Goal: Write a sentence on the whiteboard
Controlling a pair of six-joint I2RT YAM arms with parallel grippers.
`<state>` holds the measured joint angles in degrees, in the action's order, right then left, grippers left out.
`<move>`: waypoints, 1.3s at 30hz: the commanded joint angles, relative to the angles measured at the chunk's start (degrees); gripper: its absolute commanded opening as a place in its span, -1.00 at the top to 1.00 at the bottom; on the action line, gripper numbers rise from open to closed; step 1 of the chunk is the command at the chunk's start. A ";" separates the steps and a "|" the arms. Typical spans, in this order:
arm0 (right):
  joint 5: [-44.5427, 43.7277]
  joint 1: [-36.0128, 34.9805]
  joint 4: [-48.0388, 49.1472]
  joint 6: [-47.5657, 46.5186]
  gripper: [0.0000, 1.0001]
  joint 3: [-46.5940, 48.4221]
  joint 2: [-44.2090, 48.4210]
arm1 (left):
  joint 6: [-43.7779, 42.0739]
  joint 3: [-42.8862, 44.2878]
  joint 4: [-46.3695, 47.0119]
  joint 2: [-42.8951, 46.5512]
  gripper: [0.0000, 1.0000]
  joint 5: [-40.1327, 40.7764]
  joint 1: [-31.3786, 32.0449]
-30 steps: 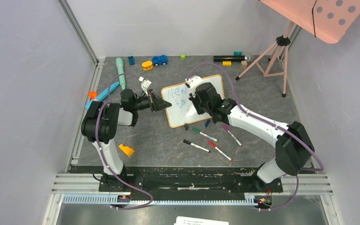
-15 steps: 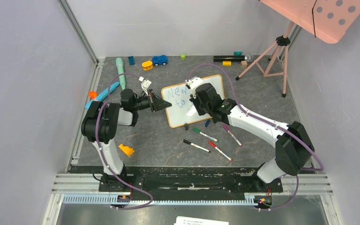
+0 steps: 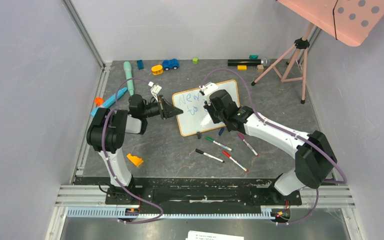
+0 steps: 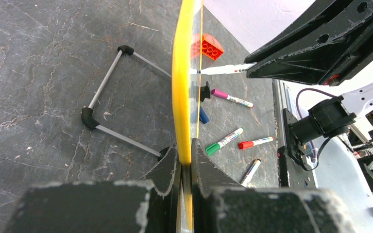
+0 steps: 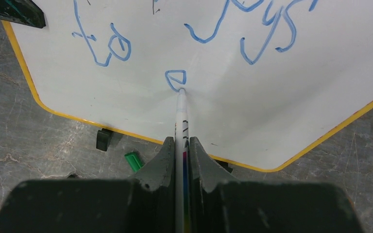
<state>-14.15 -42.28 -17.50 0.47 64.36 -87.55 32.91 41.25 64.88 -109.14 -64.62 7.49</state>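
The whiteboard (image 3: pixel 192 117) stands tilted at the table's middle, seen edge-on as a yellow rim (image 4: pixel 181 82) in the left wrist view and as a white face (image 5: pixel 272 107) in the right wrist view. My left gripper (image 3: pixel 172 109) is shut on its left edge (image 4: pixel 187 154). My right gripper (image 3: pixel 209 111) is shut on a white marker (image 5: pixel 180 116), its tip touching the board at a small blue loop (image 5: pixel 176 79). The sentence (image 5: pixel 111 46) shows as blue "to" below more blue letters; "New" (image 3: pixel 186 98) shows in the top view.
Capped markers lie in front of the board: green (image 3: pixel 216 143), black (image 3: pixel 209 155), red (image 3: pixel 235 161), purple (image 3: pixel 247 143). An orange block (image 3: pixel 135 160) lies near the left arm. Toys line the back wall. A pink dotted panel on a tripod (image 3: pixel 292 57) stands at the back right.
The right gripper has shifted slightly right along the board with the marker. The left arm and the board have not moved.
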 commanded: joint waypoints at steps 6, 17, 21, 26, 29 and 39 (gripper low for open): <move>0.87 0.11 9.59 -1.50 1.00 -5.21 9.54 | -9.09 -0.49 -3.01 -0.01 0.96 1.68 0.01; -0.54 0.10 8.76 -1.26 1.00 -3.97 6.36 | -6.65 -0.16 0.42 -1.25 0.96 -0.25 0.00; -1.88 0.10 8.11 -0.56 1.00 -3.78 5.63 | -6.54 -0.12 0.42 -1.22 0.96 -0.31 -0.02; -2.54 0.09 7.98 -0.51 1.00 -3.79 5.26 | -6.45 0.05 0.38 -1.34 0.96 -0.33 -0.04; -2.92 0.09 8.00 -0.56 1.00 -3.42 4.80 | -6.49 0.05 0.33 -1.35 0.96 -0.38 -0.05; -2.86 0.11 7.96 -1.06 1.00 -1.42 2.81 | -6.77 -0.91 1.02 -0.77 0.96 -0.17 -0.07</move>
<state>-15.79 -42.24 -10.83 -0.51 59.48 -83.96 32.86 41.52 64.75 -109.16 -64.88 7.49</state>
